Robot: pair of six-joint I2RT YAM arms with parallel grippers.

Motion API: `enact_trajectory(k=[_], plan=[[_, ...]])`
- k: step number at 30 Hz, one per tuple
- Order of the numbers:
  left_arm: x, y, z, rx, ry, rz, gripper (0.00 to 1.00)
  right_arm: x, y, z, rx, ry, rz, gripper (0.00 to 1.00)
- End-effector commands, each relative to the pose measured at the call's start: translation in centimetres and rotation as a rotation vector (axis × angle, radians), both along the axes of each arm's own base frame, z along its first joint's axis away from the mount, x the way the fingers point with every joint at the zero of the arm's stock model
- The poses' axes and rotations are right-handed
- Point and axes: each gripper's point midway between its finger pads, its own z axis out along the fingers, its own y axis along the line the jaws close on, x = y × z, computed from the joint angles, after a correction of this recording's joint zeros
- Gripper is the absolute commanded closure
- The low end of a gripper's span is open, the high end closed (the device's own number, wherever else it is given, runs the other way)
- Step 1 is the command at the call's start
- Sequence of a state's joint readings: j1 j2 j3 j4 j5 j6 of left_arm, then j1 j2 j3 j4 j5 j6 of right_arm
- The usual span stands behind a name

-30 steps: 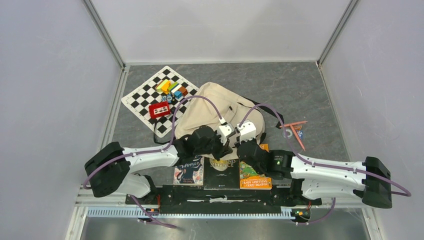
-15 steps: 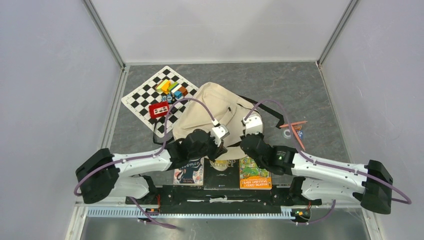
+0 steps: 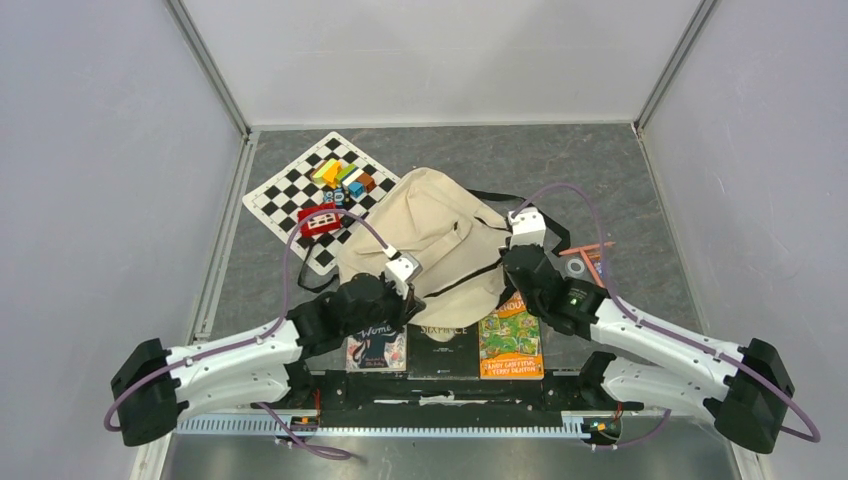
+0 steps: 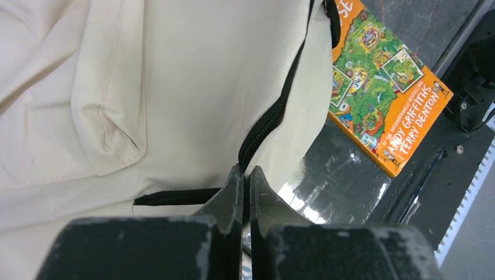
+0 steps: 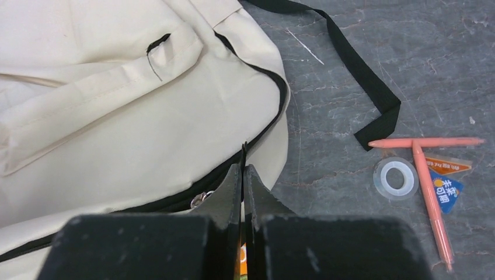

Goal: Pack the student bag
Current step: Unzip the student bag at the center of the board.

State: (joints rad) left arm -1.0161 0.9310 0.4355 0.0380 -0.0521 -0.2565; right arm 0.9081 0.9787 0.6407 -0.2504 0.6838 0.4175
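Note:
The student bag (image 3: pixel 432 232), cream canvas with black zipper trim and straps, lies in the middle of the table. My left gripper (image 3: pixel 405 270) is shut on the bag's black zipper trim at its near edge; the left wrist view shows the jaws (image 4: pixel 246 170) pinching the trim below the bag (image 4: pixel 175 76). My right gripper (image 3: pixel 522 232) is shut on the zipper trim at the bag's right edge; the right wrist view shows the jaws (image 5: pixel 243 167) closed on it beside a metal zipper pull (image 5: pixel 200 199). The bag (image 5: pixel 134 111) is zipped, its inside hidden.
Three books lie along the near edge: a dark one (image 3: pixel 378 345), a black one (image 3: pixel 443 347) and an orange-green one (image 3: pixel 511 342) (image 4: pixel 385 99). A checkerboard mat (image 3: pixel 285 195) with coloured blocks (image 3: pixel 343 175) and a red item (image 3: pixel 318 220) is far left. Pens (image 5: pixel 429 175) and a tape roll (image 5: pixel 395 178) lie right.
The two grippers have moved apart. The left went left, the right went right and farther away, each still holding the zipper trim. The bag's near edge stretched wider and covered more of the black book.

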Motion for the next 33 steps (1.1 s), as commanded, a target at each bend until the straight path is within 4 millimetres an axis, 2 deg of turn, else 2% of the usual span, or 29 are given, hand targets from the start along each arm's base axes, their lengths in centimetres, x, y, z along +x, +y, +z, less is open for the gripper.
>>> enact_trajectory(k=[1, 3, 4, 5, 6, 8, 10, 12, 18, 21, 23, 26, 28, 33], plan=[[-1.3, 3.1, -2.2, 0.083, 0.108, 0.082, 0.98, 1.1, -0.1, 0.8, -0.022, -0.044, 0.004, 1.0], [-1.5, 3.1, -1.6, 0.067, 0.115, 0.083, 0.98, 0.9, 1.3, 0.9, 0.016, -0.039, 0.08, 1.0], [-1.6, 3.0, -1.1, 0.052, 0.118, 0.081, 0.94, 0.7, 1.9, 1.0, 0.036, -0.04, 0.111, 1.0], [-1.6, 2.7, -0.5, 0.031, 0.118, 0.075, 0.83, 0.5, 2.5, 1.0, 0.057, -0.035, 0.145, 1.0], [-1.6, 2.3, 0.2, 0.008, 0.121, 0.073, 0.67, 0.2, 3.1, 1.0, 0.071, -0.03, 0.177, 1.0], [-1.3, 1.2, 2.3, -0.051, 0.119, 0.064, 0.51, -0.3, 4.0, 0.6, 0.091, -0.008, 0.235, 1.0], [-0.7, 0.0, 4.1, -0.095, 0.118, 0.076, 0.38, -0.8, 4.6, 0.0, 0.103, 0.016, 0.266, 1.0], [0.1, -1.2, 5.3, -0.099, 0.128, 0.081, 0.33, -1.2, 4.8, -0.4, 0.117, 0.032, 0.283, 1.0], [2.9, -5.7, 6.5, -0.064, 0.129, 0.071, 0.32, -1.8, 4.7, -0.5, 0.148, 0.036, 0.293, 1.0], [3.7, -8.2, 7.1, -0.094, 0.134, 0.034, 0.32, -2.0, 4.5, -0.5, 0.146, 0.038, 0.29, 1.0], [3.5, -9.7, 6.9, -0.11, 0.159, -0.01, 0.32, -2.1, 4.3, -0.5, 0.144, 0.041, 0.283, 1.0], [3.8, -10.9, 5.8, -0.106, 0.188, -0.02, 0.32, -2.1, 4.0, -0.5, 0.15, 0.039, 0.272, 1.0], [4.0, -11.0, 4.9, -0.091, 0.206, -0.006, 0.4, -2.1, 3.9, -0.4, 0.154, 0.036, 0.27, 1.0], [4.4, -11.6, 4.6, -0.111, 0.208, 0.008, 0.55, -2.2, 3.8, -0.3, 0.152, 0.034, 0.268, 1.0]])
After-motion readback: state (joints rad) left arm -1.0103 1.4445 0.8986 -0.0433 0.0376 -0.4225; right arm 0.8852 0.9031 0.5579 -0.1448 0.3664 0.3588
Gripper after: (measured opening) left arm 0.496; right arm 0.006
